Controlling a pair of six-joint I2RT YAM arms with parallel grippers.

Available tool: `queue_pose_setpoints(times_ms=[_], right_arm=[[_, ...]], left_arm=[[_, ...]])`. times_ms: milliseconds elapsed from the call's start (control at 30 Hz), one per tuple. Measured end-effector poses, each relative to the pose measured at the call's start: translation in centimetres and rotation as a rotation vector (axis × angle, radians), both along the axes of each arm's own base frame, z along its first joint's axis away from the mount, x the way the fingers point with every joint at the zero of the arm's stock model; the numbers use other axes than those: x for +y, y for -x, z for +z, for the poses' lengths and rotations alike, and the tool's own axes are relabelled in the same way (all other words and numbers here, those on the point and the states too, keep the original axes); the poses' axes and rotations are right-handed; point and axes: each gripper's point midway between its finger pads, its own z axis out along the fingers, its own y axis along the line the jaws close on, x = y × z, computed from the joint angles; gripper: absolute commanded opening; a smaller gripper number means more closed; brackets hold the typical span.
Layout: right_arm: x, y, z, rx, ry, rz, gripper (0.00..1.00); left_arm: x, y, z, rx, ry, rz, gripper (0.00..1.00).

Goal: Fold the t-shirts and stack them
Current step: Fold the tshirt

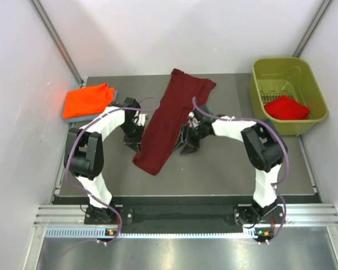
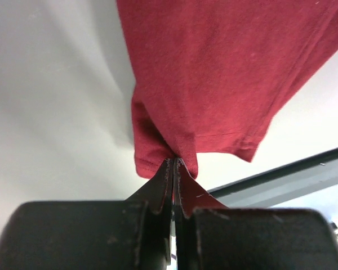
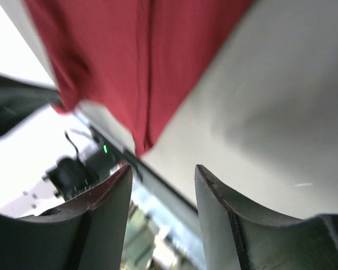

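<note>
One maroon shirt (image 1: 170, 115) is pinched by left gripper (image 2: 173, 161), right gripper (image 3: 162, 173) spread beside; orange shirt (image 1: 88, 100) left, bin (image 1: 281, 62) right.

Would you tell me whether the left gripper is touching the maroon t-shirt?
Touching: the left wrist view shows the left gripper shut on the maroon t-shirt.

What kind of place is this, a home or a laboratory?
Probably a robot test cell: white panel walls enclose a table; the left arm and right arm are bolted to a metal rail.
</note>
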Motion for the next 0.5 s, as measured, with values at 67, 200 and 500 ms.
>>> queue_pose_setpoints(times_ms=[67, 200, 500], right_arm=[[1.2, 2.2, -0.4, 0.051, 0.000, 0.032, 0.47], [3.2, 2.7, -0.9, 0.062, 0.004, 0.055, 0.47], [6.7, 2.8, -2.1, -0.005, 0.043, 0.095, 0.45]], left_arm=[[-0.3, 0.0, -0.1, 0.014, 0.016, 0.011, 0.00], [-0.7, -0.3, -0.2, 0.027, 0.039, 0.026, 0.00], [-1.0, -0.8, 1.0, -0.001, 0.068, 0.057, 0.00]])
